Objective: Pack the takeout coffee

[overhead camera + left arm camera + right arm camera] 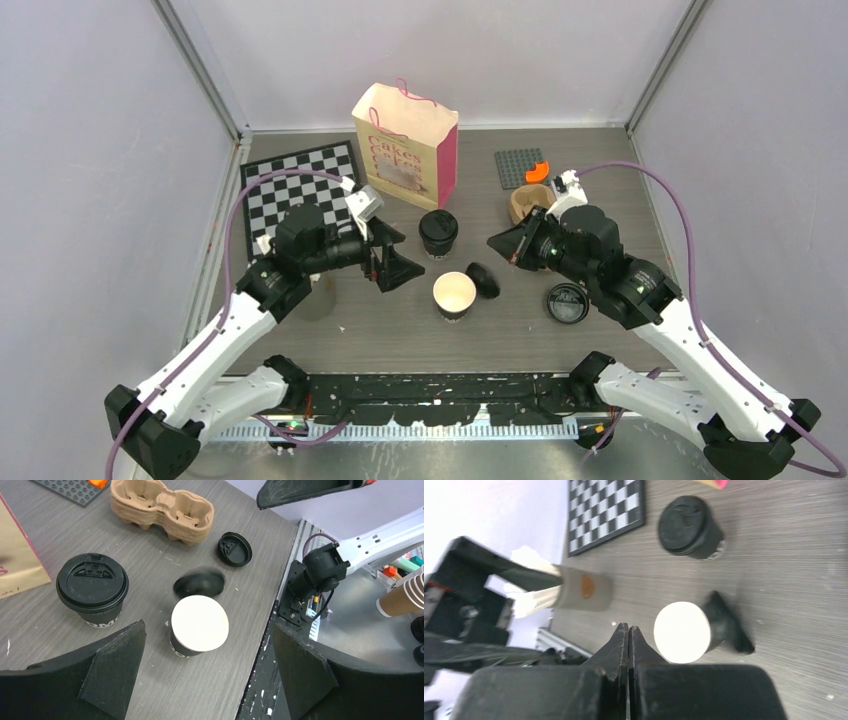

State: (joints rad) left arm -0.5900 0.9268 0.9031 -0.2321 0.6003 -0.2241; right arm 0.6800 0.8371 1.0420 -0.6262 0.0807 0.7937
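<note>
One coffee cup (438, 232) stands with its black lid on, in front of the paper bag. The other cup (454, 295) stands open, white inside, near the table's middle. A loose black lid (483, 279) is just right of it, tilted and blurred; it also shows in the left wrist view (199, 583) and the right wrist view (726, 622). A second loose lid (567, 302) lies flat farther right. My left gripper (395, 258) is open and empty, left of both cups; in its wrist view (210, 675) the open cup (199, 625) is ahead of the jaws. My right gripper (492, 243) is shut and empty, above the tilted lid; its tips (629, 630) sit right of the open cup (681, 631).
A tan and pink paper bag (405, 140) stands at the back. A brown cup carrier (528, 203) sits behind my right gripper. A chessboard (300, 190) lies at the back left. A grey cup of white sticks (320, 295) stands under my left arm. A grey studded plate (518, 167) lies at the back right.
</note>
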